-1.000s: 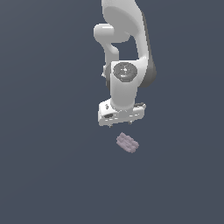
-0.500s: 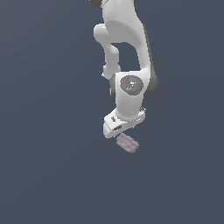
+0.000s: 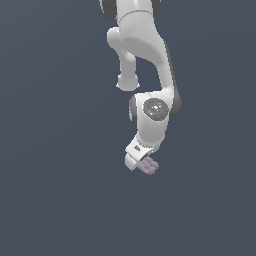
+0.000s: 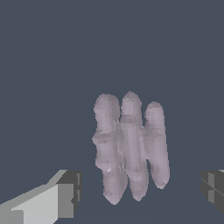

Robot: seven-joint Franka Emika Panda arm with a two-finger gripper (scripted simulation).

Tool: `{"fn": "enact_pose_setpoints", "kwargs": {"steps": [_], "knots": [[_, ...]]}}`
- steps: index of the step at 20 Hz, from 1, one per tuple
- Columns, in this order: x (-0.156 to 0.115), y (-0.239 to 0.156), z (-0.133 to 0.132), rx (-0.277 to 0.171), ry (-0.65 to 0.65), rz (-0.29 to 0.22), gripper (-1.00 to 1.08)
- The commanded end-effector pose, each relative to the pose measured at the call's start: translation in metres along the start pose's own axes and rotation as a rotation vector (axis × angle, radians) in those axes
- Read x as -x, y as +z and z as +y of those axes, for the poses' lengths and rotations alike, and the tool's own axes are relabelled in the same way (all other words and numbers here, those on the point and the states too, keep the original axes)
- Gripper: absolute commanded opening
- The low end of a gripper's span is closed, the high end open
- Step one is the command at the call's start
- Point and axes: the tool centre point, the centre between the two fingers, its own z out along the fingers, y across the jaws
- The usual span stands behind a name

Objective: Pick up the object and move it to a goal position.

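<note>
The object is a pale mauve-grey ridged block made of three bumpy lobes side by side, lying on the dark grey floor. In the exterior view the object peeks out just under the white arm's hand. My gripper hovers right over it and is open. One fingertip stands on one side of the block and the other fingertip on the far side, both apart from it. In the exterior view the gripper sits low, its fingers mostly hidden by the hand.
The white arm reaches down from the top of the exterior view. Plain dark grey ground lies all around.
The arm has lowered and swung toward the exterior view's right, bringing the hand down over the block. The block has stayed where it was.
</note>
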Motion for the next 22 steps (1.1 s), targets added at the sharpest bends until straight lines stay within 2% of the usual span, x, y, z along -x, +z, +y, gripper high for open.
{"fn": "enact_pose_setpoints", "kwargs": {"steps": [1, 7, 14, 22], "knots": [[-0.004, 0.005, 0.000, 0.002, -0.046, 0.003, 1.00], [-0.009, 0.011, 0.000, 0.004, -0.105, 0.006, 1.00], [-0.009, 0.015, 0.000, 0.003, -0.107, 0.006, 1.00], [-0.009, 0.051, -0.001, 0.004, -0.111, 0.006, 1.00]]}}
